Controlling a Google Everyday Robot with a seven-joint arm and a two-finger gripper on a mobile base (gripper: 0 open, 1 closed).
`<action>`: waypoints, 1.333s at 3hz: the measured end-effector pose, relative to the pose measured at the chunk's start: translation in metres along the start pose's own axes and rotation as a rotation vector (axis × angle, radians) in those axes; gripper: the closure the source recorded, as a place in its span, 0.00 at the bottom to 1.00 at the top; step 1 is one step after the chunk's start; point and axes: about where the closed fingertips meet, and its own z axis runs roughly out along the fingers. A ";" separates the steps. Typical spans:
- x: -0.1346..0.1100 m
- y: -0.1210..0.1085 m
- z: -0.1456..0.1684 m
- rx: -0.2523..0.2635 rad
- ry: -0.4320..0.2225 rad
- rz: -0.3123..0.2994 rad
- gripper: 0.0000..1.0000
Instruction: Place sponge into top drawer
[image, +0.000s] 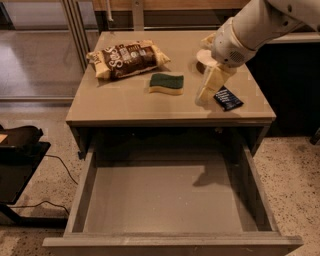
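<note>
Green-topped yellow sponge (166, 83) near tool (205, 94)

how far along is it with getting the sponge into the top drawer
Done: the wide grey-beige top drawer is pulled open, with nothing in it. In hand: the pale gripper hangs over the tabletop, to the right of the green-topped yellow sponge and apart from it, beside a flat dark blue packet. Left: grasp the sponge, carry it forward and set it in the drawer.
</note>
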 end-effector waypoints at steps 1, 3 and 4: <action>-0.006 -0.017 0.033 -0.005 -0.076 -0.004 0.00; -0.015 -0.035 0.091 -0.085 -0.168 0.025 0.00; -0.028 -0.049 0.113 -0.137 -0.209 0.020 0.00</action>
